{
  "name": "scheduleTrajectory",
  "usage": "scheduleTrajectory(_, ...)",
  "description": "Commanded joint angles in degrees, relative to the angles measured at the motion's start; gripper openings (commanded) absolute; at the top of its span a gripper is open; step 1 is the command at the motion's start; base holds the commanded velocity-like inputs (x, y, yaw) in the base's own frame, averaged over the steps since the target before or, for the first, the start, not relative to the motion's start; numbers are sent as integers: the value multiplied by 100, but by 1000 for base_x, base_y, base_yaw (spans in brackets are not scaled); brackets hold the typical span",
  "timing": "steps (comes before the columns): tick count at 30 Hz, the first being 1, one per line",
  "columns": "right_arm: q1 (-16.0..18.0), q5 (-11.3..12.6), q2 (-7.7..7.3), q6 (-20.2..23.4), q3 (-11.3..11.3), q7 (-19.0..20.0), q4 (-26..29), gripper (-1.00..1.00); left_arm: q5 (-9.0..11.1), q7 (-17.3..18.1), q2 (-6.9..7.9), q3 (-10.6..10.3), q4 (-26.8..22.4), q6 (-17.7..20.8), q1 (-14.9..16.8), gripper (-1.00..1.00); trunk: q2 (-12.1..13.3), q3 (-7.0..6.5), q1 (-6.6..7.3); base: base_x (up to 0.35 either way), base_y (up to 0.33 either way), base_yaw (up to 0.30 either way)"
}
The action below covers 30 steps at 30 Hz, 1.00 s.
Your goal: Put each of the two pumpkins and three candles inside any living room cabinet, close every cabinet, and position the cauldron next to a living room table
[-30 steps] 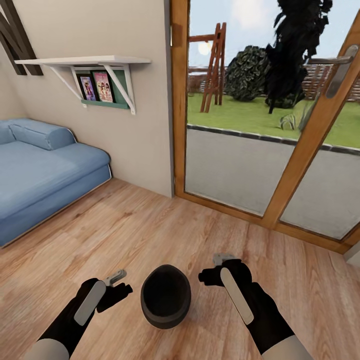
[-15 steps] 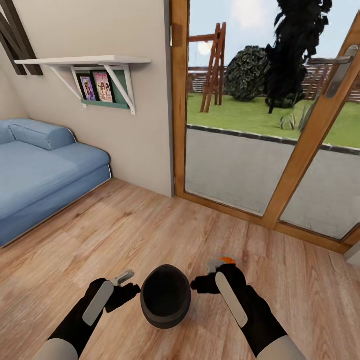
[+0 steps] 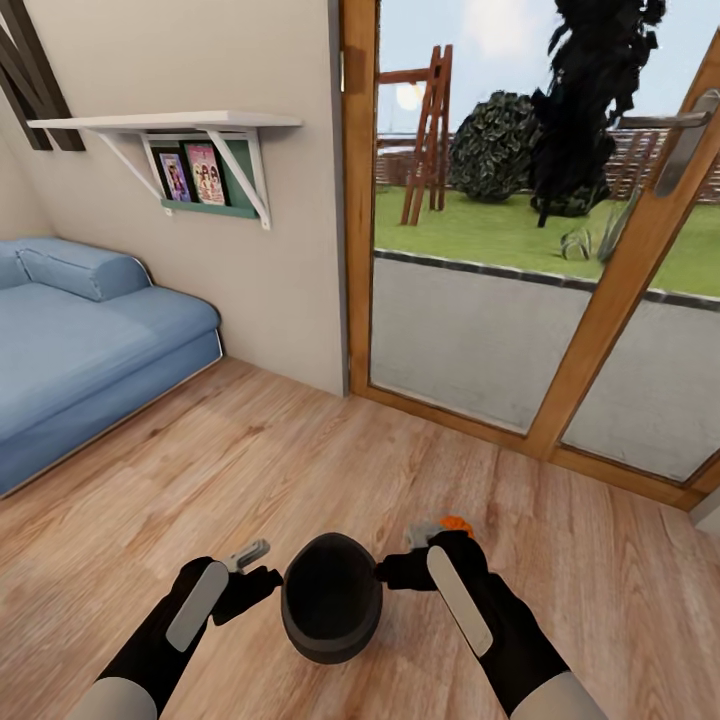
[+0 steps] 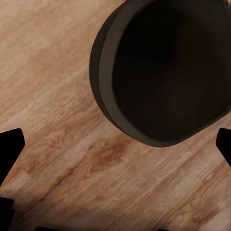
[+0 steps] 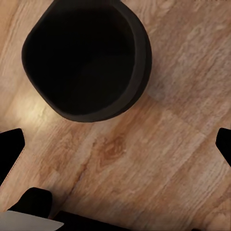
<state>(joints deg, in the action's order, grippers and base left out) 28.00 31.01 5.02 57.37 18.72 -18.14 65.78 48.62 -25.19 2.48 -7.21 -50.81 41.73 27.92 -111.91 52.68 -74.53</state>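
The cauldron (image 3: 331,598) sits on the wood floor (image 3: 300,470), right in front of the robot and btwn its two arms. It is a round, dark pot w/ an open top, and it looks dark inside.

The left tool (image 3: 262,568) is low, just beside the pot's left side. In the left wrist view the cauldron (image 4: 163,72) lies ahead of the tool, and the two black fingertips (image 4: 10,147) sit far apart at the edges, so this tool is wide open w/ nothing in it.

The right tool (image 3: 395,570) is at the pot's right rim, touching it or v. close; can't tell which. In the right wrist view the cauldron (image 5: 86,57) is ahead too, and the black fingertips (image 5: 9,149) are spread wide. This tool is wide open as well and has hold of nothing.

A small bit of orange (image 3: 456,523) peeks out on the floor just behind the right arm. It may be a pumpkin, but too little shows to be sure.

Farther off, a blue sofa (image 3: 90,340) stands at the left by the wall. A white shelf (image 3: 165,125) w/ books (image 3: 192,174) under it hangs above. A big glass door w/ a wood frame (image 3: 357,200) looks out on grass and a bush.
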Motion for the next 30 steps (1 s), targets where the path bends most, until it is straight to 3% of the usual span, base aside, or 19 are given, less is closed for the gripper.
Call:
scheduleTrajectory(1,4,69,0,12,7,-59,5,100,60,-56,7,-22,-8,2,3,100,-2,5,0,36,0,0)
scheduleTrajectory(30,4,89,-1,11,18,-59,13,100,60,-56,-72,-35,-8,2,3,100,-2,5,0,96,-20,46)
